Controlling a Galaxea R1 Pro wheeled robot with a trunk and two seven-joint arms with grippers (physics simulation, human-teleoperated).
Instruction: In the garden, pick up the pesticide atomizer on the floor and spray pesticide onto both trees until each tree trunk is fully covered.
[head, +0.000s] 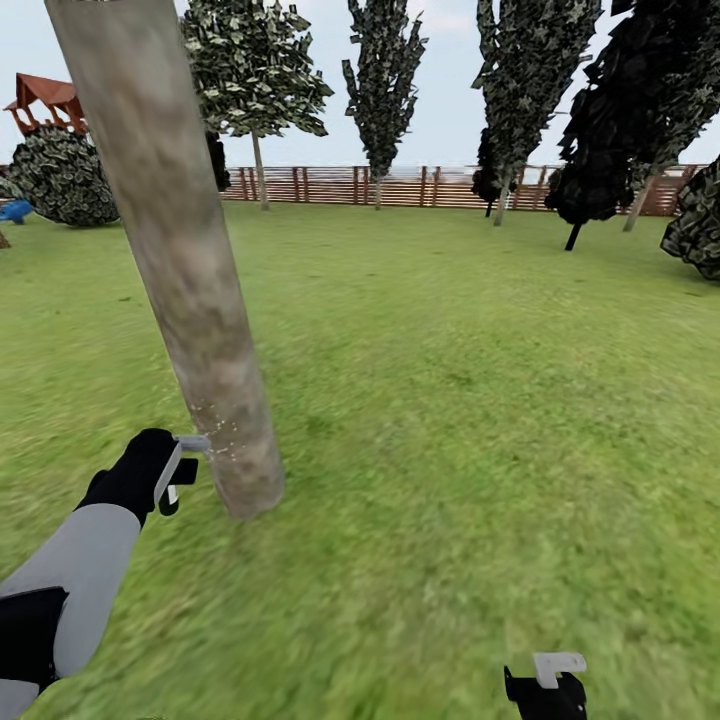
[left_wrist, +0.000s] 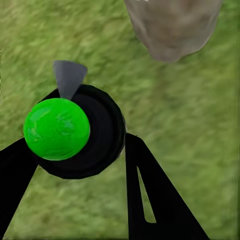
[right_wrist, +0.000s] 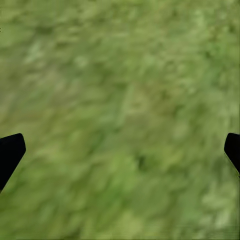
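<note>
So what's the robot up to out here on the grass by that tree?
The left gripper is holding the pesticide atomizer low beside a tree trunk, nozzle toward the bark. A small scatter of white pesticide specks shows near the trunk's base; the bark higher up looks bare. The right gripper hangs open over the lawn, holding nothing.

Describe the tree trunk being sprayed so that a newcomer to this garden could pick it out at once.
On the lawn, ahead of the wooden fence, one thick leaning tree trunk stands nearest, at the head view's left. The left gripper holds the atomizer at its base. Unlike the distant slender trees, it is wide, mottled tan-grey, with white specks low down.
</note>
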